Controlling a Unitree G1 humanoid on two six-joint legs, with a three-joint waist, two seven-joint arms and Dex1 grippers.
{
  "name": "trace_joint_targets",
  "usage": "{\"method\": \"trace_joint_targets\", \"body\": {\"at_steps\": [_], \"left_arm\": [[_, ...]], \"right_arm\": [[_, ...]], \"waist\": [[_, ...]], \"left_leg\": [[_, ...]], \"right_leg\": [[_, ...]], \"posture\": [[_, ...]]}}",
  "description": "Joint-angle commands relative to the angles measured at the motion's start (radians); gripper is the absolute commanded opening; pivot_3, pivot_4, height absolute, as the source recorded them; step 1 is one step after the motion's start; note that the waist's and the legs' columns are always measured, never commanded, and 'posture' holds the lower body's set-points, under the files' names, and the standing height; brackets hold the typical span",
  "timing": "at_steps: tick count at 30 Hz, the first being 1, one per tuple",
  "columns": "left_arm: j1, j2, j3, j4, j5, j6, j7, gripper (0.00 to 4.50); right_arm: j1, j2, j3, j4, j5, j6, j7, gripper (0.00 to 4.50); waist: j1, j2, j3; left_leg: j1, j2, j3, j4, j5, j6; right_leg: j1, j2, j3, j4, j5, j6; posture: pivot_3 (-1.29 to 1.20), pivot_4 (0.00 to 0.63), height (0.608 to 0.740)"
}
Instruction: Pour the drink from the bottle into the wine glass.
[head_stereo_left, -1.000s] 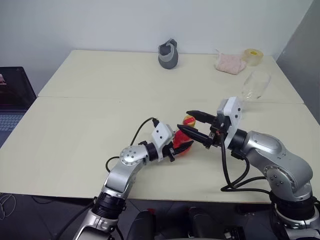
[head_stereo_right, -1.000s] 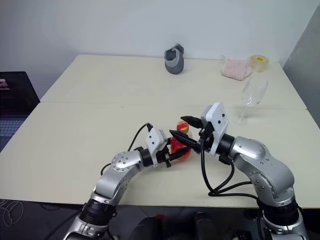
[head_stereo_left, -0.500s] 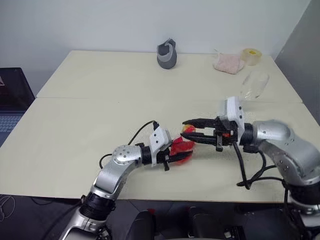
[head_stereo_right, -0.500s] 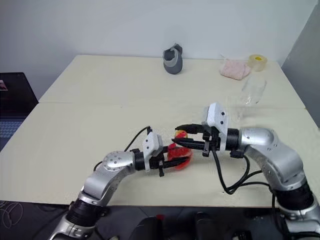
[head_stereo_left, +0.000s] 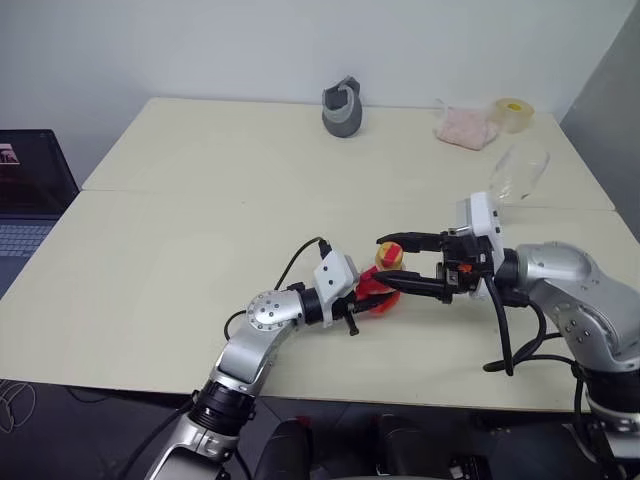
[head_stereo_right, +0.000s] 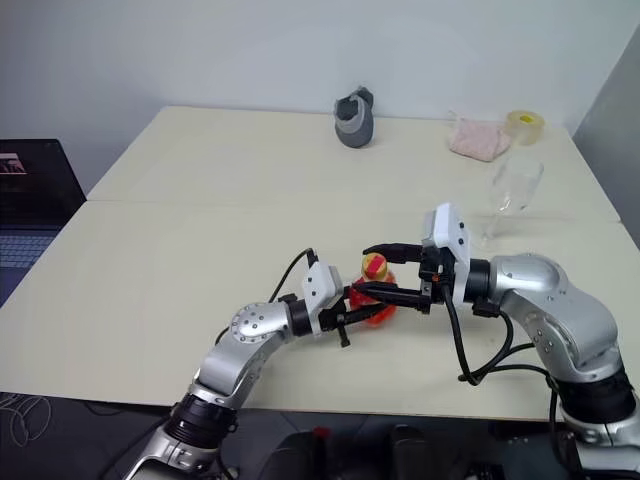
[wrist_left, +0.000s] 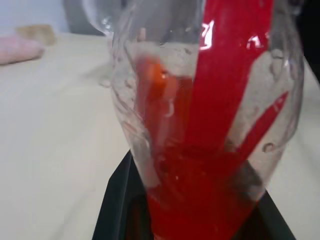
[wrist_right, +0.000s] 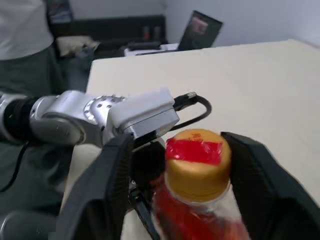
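The small clear bottle (head_stereo_left: 375, 292) stands just above the table's front part, near upright, with the red drink (wrist_left: 200, 190) in its lower body. My left gripper (head_stereo_left: 362, 303) is shut on the bottle's body from the left. Its yellow cap (wrist_right: 198, 155) with a red strip sits between the fingers (wrist_right: 107, 185) of my right gripper (head_stereo_left: 396, 262), which comes in level from the right. That gripper is open, with a gap on one side of the cap. The wine glass (head_stereo_right: 510, 192) stands upright at the back right, apart from both arms.
A grey object (head_stereo_left: 342, 108), a pink cloth (head_stereo_left: 462, 128) and a tape roll (head_stereo_left: 510, 113) lie along the table's far edge. A laptop (head_stereo_left: 30, 195) sits off the left side. A person (wrist_right: 25, 30) stands beyond the table in the right wrist view.
My right gripper's fingers have closed a little around the cap. The left gripper has tightened on the bottle, which now stands more upright. The camera view has shifted a little.
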Motion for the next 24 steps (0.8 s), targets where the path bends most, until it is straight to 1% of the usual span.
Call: {"method": "trace_joint_targets", "body": {"at_steps": [1,2,5,10,15,24], "left_arm": [[-0.012,-0.022,0.055,-0.010,0.033,-0.068,0.097,0.92],[-0.013,-0.025,0.058,-0.003,0.039,-0.074,0.109,0.92],[-0.030,-0.035,0.062,0.029,0.046,-0.083,0.125,0.92],[-0.049,-0.037,0.054,0.052,0.046,-0.090,0.107,0.92],[-0.060,-0.039,0.049,0.066,0.041,-0.093,0.086,0.92],[-0.046,-0.034,0.054,0.061,0.040,-0.095,0.075,0.92]], "right_arm": [[0.066,0.062,-0.032,-0.153,-0.004,0.018,-0.182,3.25],[0.080,0.087,-0.034,-0.175,-0.013,0.018,-0.229,3.25],[0.113,0.149,0.043,-0.221,-0.160,-0.024,-0.372,3.25],[0.117,0.237,0.093,-0.235,-0.253,-0.048,-0.488,3.25],[0.104,0.279,0.114,-0.221,-0.293,-0.060,-0.520,3.25],[0.096,0.273,0.148,-0.219,-0.311,-0.061,-0.481,3.25]], "waist": [[-0.005,0.000,0.000],[-0.006,0.000,0.000],[-0.008,0.000,0.000],[-0.008,0.000,0.000],[-0.008,0.000,0.000],[-0.008,0.000,0.000]], "left_leg": [[0.001,0.000,0.000,0.000,0.000,0.000],[0.001,0.000,0.000,-0.001,0.000,0.000],[0.001,0.000,0.000,0.000,0.000,0.000],[0.001,-0.001,0.000,0.000,0.000,0.000],[0.001,0.000,0.000,0.000,0.000,0.000],[0.001,0.000,0.000,0.000,0.000,0.000]], "right_leg": [[0.000,0.000,0.000,0.000,0.000,0.000],[0.000,0.000,0.000,0.001,0.000,0.000],[0.000,0.001,0.000,0.001,-0.003,0.005],[0.001,0.001,0.000,0.000,-0.003,0.005],[0.000,0.000,0.000,0.000,-0.003,0.005],[0.000,0.001,0.000,0.000,-0.003,0.005]], "posture": [[0.00,0.150,0.740],[0.00,0.150,0.740],[0.00,0.150,0.740],[0.00,0.150,0.740],[0.00,0.150,0.740],[0.00,0.150,0.740]]}}
